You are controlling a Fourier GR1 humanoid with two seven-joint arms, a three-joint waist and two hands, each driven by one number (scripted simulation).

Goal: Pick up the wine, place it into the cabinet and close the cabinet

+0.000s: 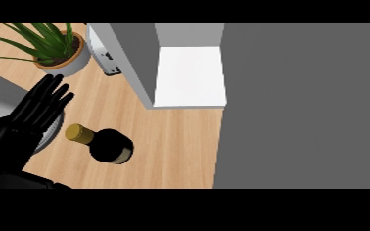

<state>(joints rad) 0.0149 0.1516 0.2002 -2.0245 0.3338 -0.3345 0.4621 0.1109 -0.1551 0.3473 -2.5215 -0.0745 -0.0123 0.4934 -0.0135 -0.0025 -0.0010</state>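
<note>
Left hand (33, 115) rests just left of the wine (110, 146), with its fingers straight and spread wide. It holds nothing and is not touching the bottle. The wine stands upright on the counter (173, 147). Up and right of the wine is the open cabinet (189, 76). Up and left of it sits a plant (54, 49).

The wine (110, 146) is standing on the tabletop (177, 149), before the cabinet (189, 76) and to its left. The plant (61, 57) is sitting left of the cabinet.
</note>
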